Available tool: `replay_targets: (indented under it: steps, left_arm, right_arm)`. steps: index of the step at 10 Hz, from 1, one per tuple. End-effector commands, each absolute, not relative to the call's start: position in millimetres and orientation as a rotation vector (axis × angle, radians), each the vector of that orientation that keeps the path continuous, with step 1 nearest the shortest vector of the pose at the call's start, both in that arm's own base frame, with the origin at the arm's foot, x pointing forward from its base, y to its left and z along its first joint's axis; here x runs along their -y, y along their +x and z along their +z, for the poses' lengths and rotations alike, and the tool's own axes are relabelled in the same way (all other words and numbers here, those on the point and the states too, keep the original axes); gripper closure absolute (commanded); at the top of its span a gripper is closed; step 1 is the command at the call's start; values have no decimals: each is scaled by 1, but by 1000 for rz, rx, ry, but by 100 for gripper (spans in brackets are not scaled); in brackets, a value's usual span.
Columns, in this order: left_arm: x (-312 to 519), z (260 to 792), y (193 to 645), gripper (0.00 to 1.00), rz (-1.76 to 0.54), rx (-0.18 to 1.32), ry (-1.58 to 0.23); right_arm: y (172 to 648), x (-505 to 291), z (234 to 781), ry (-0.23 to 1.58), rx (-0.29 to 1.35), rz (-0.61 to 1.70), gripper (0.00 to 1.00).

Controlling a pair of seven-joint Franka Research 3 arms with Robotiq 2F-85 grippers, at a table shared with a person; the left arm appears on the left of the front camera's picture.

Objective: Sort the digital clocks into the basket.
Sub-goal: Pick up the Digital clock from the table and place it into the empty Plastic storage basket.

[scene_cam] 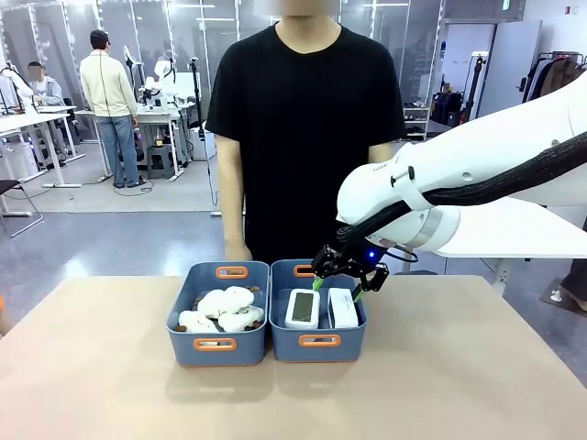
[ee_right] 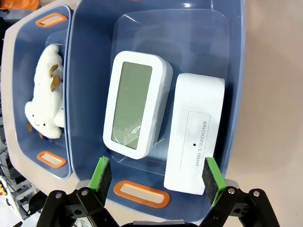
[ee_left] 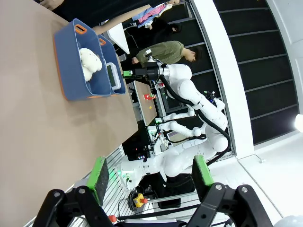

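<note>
The two digital clocks lie side by side in the basket (scene_cam: 318, 341), the right one of two blue-grey bins. One clock (ee_right: 135, 104) (scene_cam: 303, 307) shows its grey screen upward. The other clock (ee_right: 195, 134) (scene_cam: 342, 308) shows a white side printed SNOOZE/LIGHT. My right gripper (scene_cam: 337, 290) (ee_right: 156, 174) hangs open just above the basket's far end, its green pads (ee_right: 101, 172) apart and holding nothing. In the left wrist view my left gripper (ee_left: 150, 177) is open and empty, far from the bins, with the table and basket (ee_left: 119, 84) in the distance.
The left bin (scene_cam: 217, 345) (ee_right: 19, 85) touches the basket and holds white plush toys (scene_cam: 223, 310) (ee_right: 45, 101) with brown bits. A person in a black shirt (scene_cam: 303, 119) stands right behind the bins at the table's far edge. Bare tabletop (scene_cam: 110, 385) lies in front.
</note>
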State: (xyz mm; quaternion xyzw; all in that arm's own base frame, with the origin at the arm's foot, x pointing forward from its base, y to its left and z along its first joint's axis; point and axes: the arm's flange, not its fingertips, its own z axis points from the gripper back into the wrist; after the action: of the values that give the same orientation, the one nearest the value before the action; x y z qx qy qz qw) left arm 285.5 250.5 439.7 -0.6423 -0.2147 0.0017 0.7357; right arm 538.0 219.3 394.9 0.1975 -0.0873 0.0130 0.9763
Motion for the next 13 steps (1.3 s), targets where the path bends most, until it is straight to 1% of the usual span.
replay_targets:
  steps: [1, 6, 7, 8, 9, 11, 13]
  left_arm:
    - [-249, 442, 284, 10, 18, 471, -1393]
    - [-249, 442, 284, 10, 18, 471, -1393]
    - [-249, 442, 284, 10, 18, 471, -1393]
    - [-249, 442, 284, 10, 18, 471, -1393]
    - [-249, 442, 284, 10, 18, 471, -1393]
    - [-249, 442, 284, 10, 18, 471, -1393]
    - [-249, 442, 284, 10, 18, 471, -1393]
  right_arm:
    - [540, -220, 394, 397, 182, 24, 3]
    - [538, -219, 395, 398, 176, 26, 3]
    - [516, -212, 417, 451, 183, 25, 3]
    - [490, -196, 436, 466, 193, 29, 3]
    - [473, -169, 447, 544, 156, 10, 3]
    - [454, -98, 449, 736, 122, -72, 3]
    - [441, -2, 436, 1061, 40, -136, 3]
